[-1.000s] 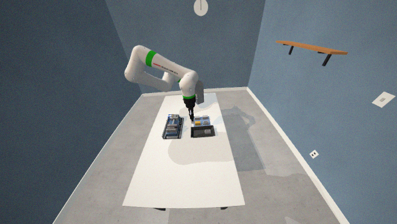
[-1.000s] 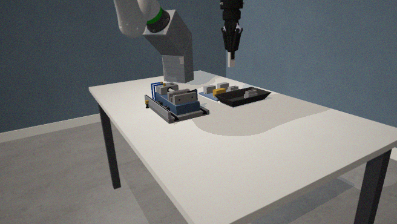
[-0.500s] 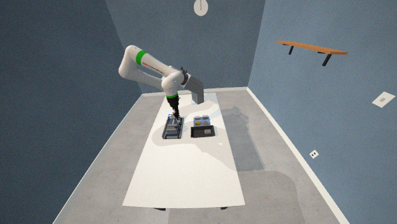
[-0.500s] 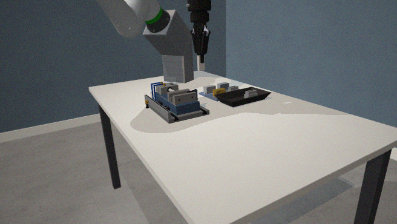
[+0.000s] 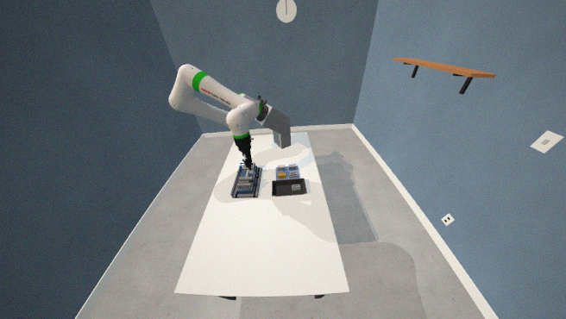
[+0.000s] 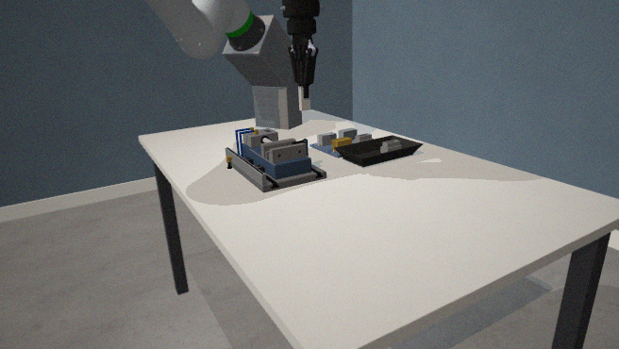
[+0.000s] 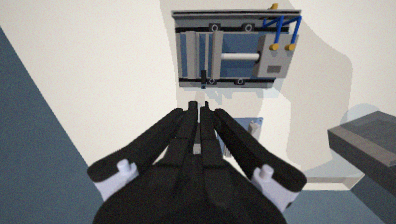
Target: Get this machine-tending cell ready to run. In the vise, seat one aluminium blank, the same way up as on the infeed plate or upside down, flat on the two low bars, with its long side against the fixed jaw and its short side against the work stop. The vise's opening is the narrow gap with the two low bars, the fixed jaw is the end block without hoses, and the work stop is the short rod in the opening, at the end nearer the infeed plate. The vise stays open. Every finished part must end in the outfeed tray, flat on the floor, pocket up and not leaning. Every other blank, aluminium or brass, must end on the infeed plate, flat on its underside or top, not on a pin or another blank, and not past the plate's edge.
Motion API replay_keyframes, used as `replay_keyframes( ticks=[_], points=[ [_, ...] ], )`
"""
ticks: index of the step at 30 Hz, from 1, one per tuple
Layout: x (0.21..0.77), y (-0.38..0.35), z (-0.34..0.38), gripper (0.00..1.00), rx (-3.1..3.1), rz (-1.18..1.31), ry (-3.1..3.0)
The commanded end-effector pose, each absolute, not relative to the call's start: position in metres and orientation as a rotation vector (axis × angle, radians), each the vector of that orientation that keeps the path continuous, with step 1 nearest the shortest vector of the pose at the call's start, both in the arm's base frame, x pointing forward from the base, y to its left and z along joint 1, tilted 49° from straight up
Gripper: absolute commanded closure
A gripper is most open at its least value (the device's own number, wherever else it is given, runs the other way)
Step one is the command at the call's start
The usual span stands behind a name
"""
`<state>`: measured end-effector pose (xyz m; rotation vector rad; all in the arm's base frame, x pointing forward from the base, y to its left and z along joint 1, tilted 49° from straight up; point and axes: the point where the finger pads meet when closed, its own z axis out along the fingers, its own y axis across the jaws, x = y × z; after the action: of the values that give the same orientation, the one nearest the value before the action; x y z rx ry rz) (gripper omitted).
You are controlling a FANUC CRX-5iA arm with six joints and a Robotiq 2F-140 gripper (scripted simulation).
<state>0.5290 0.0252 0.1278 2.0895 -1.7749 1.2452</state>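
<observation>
Hanging high over the white desk [image 6: 401, 226], the black two-finger tool [image 6: 306, 91] points down w/ its fingers closed on a light grey aluminium blank. In the wrist view its fingertips are just in front of the blue-and-grey vise [image 7: 235, 50], which lies below. The vise's narrow opening w/ the two low bars [image 7: 206, 52] holds no blank; a short dark rod stands at one end of it. The hoses are at the other end block [image 7: 275, 57]. Beside the vise sits the black outfeed tray [image 6: 363, 153] w/ one grey finished part [image 6: 391, 145] in it. Behind the tray is the blue infeed plate [image 6: 326, 148] w/ grey aluminium blanks [image 6: 326, 139] and one yellow brass blank [image 6: 342, 142].
</observation>
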Motion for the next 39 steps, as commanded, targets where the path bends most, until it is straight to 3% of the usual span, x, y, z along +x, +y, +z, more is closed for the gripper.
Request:
replay_keyframes(
  ticks=[1, 22, 39],
  points=[
    [0.529, 0.025, 0.128, 1.00, 2.090, 1.245, -1.775],
    [0.529, 0.026, 0.127, 1.00, 2.090, 1.245, -1.775],
    [0.494, 0.146, -0.002, 1.00, 2.127, 1.206, -1.747]
  ],
)
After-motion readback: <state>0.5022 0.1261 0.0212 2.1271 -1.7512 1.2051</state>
